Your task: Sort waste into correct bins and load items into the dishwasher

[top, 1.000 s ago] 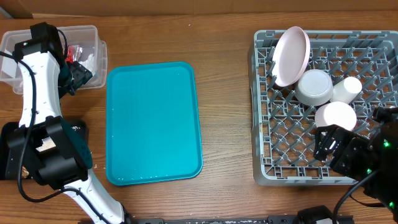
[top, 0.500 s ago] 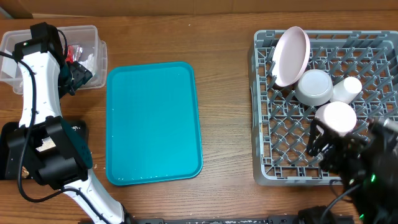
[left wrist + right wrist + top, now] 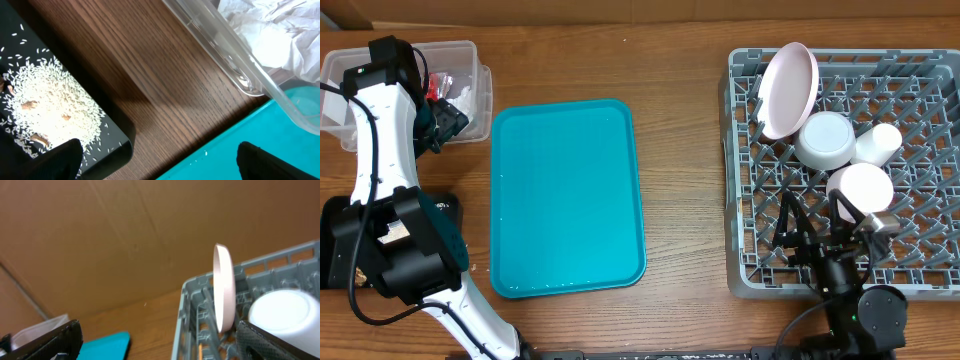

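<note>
**Inspector:** Pincers?
**Assistant:** Left pincer [image 3: 156, 161] and right pincer [image 3: 816, 226] both stand apart, empty.
**Inspector:** Plate?
**Assistant:** The large round pale-pink plate [image 3: 788, 90] stands on edge in the grey plastic dish rack [image 3: 740, 272]. Likely rigid, slick, breakable; grip its rim.

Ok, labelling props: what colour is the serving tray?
Teal; the serving tray shows best in the overhead view.

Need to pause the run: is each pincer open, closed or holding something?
Left pincer: open, holding nothing.
Right pincer: open, holding nothing.
</note>
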`<state>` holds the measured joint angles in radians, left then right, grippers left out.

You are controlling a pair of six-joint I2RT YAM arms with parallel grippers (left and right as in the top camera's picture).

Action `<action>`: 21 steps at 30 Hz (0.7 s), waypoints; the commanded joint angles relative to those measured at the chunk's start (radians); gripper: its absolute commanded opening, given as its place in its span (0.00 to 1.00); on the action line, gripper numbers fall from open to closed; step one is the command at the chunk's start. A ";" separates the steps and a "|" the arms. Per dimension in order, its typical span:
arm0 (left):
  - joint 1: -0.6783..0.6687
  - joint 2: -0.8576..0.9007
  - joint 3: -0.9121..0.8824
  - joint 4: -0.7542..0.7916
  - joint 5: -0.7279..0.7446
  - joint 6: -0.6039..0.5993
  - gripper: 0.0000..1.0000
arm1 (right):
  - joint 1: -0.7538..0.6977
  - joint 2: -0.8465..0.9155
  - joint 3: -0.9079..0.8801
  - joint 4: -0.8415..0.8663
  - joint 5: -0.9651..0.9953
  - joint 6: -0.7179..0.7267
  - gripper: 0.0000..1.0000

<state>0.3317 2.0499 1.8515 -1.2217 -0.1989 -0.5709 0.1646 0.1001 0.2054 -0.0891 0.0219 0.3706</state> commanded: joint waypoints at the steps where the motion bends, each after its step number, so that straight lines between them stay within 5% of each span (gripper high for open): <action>1: 0.002 0.000 -0.003 0.000 -0.006 -0.013 1.00 | -0.034 -0.047 -0.101 0.100 -0.016 -0.046 1.00; 9: 0.002 0.000 -0.003 0.000 -0.006 -0.013 1.00 | -0.085 -0.098 -0.198 0.219 -0.018 -0.098 1.00; 17: 0.002 0.000 -0.003 0.000 -0.006 -0.013 1.00 | -0.086 -0.097 -0.198 0.066 -0.024 -0.353 1.00; 21: 0.002 0.000 -0.003 0.000 -0.006 -0.013 1.00 | -0.085 -0.090 -0.197 0.005 -0.024 -0.348 1.00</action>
<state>0.3317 2.0499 1.8515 -1.2221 -0.1989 -0.5709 0.0845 0.0143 0.0181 -0.0891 0.0036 0.0776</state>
